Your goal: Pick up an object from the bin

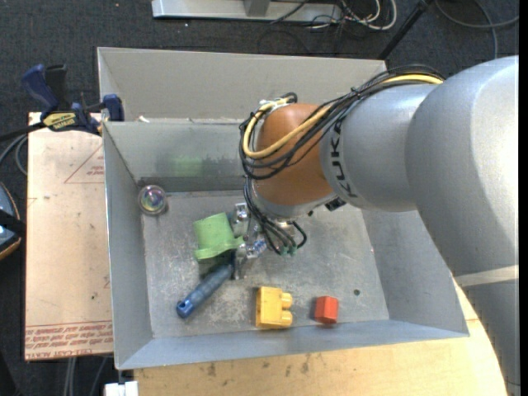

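Observation:
My gripper (244,250) hangs low in the middle of the bin, under the orange wrist cover. Right beside its left side lies a green block (214,234), touching or nearly touching it. A blue marker-like tool (204,289) lies slanted just below the green block, its upper end near the gripper. Whether either is between the fingers I cannot tell.
A yellow toy brick (273,307) and a small red block (325,308) lie near the bin's front wall. A shiny small ball (153,198) sits at the back left corner. The arm covers the bin's right back part.

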You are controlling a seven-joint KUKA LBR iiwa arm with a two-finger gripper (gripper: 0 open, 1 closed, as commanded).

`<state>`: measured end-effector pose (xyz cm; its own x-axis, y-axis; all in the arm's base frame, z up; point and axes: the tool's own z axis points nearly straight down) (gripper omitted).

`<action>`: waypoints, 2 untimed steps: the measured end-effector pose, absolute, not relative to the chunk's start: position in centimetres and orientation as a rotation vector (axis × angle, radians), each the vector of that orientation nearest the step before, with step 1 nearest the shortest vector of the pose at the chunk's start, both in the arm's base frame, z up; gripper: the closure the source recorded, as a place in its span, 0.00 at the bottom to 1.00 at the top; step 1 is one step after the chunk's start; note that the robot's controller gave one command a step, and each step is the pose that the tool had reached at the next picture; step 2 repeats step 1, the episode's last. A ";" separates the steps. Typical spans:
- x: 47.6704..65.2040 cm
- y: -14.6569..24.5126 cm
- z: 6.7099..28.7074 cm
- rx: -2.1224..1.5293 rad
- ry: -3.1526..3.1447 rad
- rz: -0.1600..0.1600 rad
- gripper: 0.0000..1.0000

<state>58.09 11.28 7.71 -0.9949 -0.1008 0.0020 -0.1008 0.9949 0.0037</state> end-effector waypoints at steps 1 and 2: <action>60.3 12.4 23.7 0.181 -3.146 -0.002 1.00; 60.3 12.4 23.7 0.181 -3.146 -0.002 1.00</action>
